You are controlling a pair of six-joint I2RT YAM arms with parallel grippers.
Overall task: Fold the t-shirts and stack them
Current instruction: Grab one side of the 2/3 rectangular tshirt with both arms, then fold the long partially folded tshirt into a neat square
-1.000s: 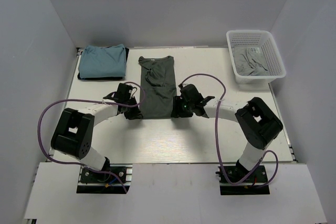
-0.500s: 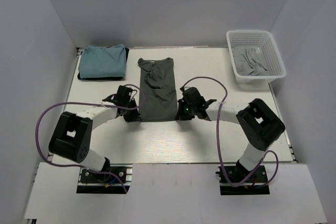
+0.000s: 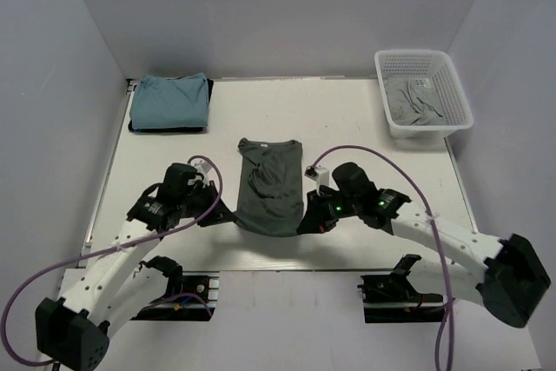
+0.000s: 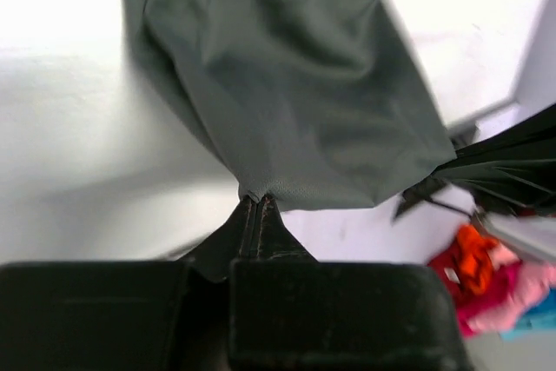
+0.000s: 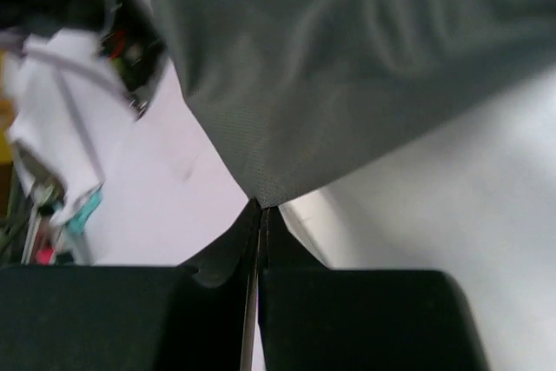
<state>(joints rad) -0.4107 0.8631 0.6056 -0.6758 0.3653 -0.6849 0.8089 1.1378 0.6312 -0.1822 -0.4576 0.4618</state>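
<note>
Spread t-shirt at centre of counter, lying front-to-back, near end slung between the two arms. Left fingers pinch its near-left corner, right fingers pinch its near-right corner, one on either side of shirt, both toward counter's near edge. Folded t-shirts stacked at far-left corner, well apart from spread t-shirt. Basket on counter at far-right corner – crumpled t-shirts inside it. Spread t-shirt sits between stack and basket, nearer than both.

Overhead camera looks down from the near side; both wrist cameras, very close, face inward, and all three share the dark t-shirt.
</note>
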